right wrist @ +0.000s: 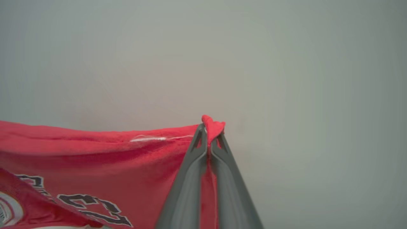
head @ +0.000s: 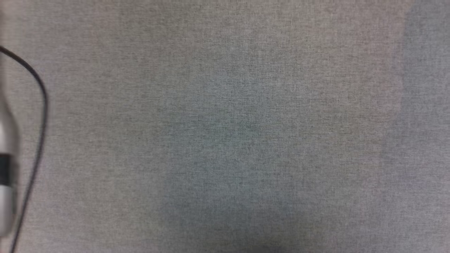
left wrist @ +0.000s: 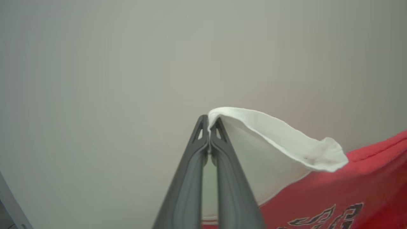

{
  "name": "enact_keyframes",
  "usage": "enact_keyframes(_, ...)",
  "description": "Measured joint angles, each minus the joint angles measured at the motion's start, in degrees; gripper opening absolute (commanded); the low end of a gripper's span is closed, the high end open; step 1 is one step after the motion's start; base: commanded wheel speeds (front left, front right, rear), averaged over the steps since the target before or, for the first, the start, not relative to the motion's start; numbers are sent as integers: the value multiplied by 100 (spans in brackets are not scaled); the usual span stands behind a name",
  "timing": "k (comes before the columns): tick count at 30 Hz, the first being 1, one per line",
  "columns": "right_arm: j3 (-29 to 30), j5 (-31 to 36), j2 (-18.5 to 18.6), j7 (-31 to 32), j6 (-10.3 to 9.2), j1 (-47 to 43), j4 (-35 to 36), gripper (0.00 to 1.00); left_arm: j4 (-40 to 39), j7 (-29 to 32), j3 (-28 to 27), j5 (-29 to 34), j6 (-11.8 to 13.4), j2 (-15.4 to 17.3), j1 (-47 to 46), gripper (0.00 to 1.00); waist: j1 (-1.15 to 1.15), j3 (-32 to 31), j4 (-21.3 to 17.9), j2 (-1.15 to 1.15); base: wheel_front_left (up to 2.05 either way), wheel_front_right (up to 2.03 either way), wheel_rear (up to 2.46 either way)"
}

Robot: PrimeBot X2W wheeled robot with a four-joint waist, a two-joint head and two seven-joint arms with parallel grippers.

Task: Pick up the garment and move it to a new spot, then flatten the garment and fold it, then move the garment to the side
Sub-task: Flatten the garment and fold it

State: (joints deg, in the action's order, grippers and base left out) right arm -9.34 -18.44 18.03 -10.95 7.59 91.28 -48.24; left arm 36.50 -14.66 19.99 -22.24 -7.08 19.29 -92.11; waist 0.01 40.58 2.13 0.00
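Left gripper (left wrist: 209, 120) clamped on the garment (left wrist: 349, 187) at its white sleeve edge; right gripper (right wrist: 208, 128) clamped on a red corner; cloth trails toward 4 and 8 o'clock respectively; judged: 2 holds spread it for laying flat.

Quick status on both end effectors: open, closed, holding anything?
Left end effector: closed on the garment, at its white sleeve.
Right end effector: closed on the garment's red edge.

left claw (left wrist: 210, 122): pinched on garment (left wrist: 318, 190) | right claw (right wrist: 210, 136): pinched on garment
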Motion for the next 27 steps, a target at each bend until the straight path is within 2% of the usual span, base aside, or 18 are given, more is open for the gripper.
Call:
enact_keyframes(6, -545, -543, 122, -152, 0, -1124, 78, 0, -422, 0, 10, -153, -10, -331, 1619, 0, -1, -403, 94, 0, 0, 0, 0)
enact_keyframes(13, -953, -1195, 345, -207, 0, -2596, 283, 0, -602, 0, 192, -236, -23, -526, 3329, 0, -1, -987, 200, 0, 0, 0, 0)
enact_keyframes(20, -1255, -1794, 527, -152, 0, -3989, 391, 0, -348, 16, 432, -470, -24, -445, 4664, 0, -2, -1664, 291, 0, 0, 0, 0)
enact_keyframes(27, -1471, -2420, 653, 91, 0, -5008, 498, 0, -316, 191, 661, -714, -24, -160, 5755, 0, -1, -2314, 347, 0, 0, 0, 0)
